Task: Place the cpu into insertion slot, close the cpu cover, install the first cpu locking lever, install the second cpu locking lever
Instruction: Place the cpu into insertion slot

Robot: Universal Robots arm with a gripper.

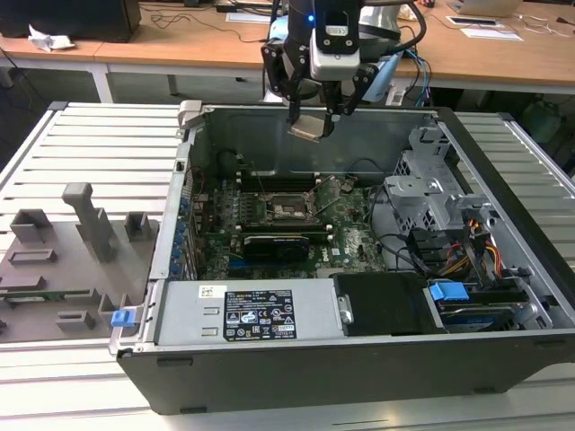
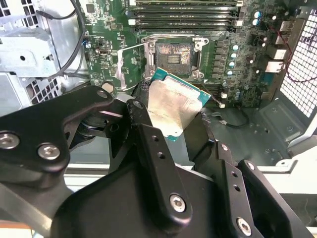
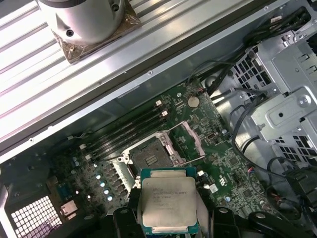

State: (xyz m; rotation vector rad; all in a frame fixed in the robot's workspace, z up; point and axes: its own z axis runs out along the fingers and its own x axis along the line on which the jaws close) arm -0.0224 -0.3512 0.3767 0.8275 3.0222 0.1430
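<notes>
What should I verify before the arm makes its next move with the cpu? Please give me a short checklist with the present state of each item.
1. Grip: the end effector holds the cpu by two opposite edges: ok.
2. The insertion slot is empty, nothing lies in it: ok.
3. The cpu cover is swung open, off the slot: ok.
4. Cpu seated in the slot: not ok; in the exterior view it hangs high above the green board.
5. Corner marks of cpu and slot matching: cannot tell.
</notes>
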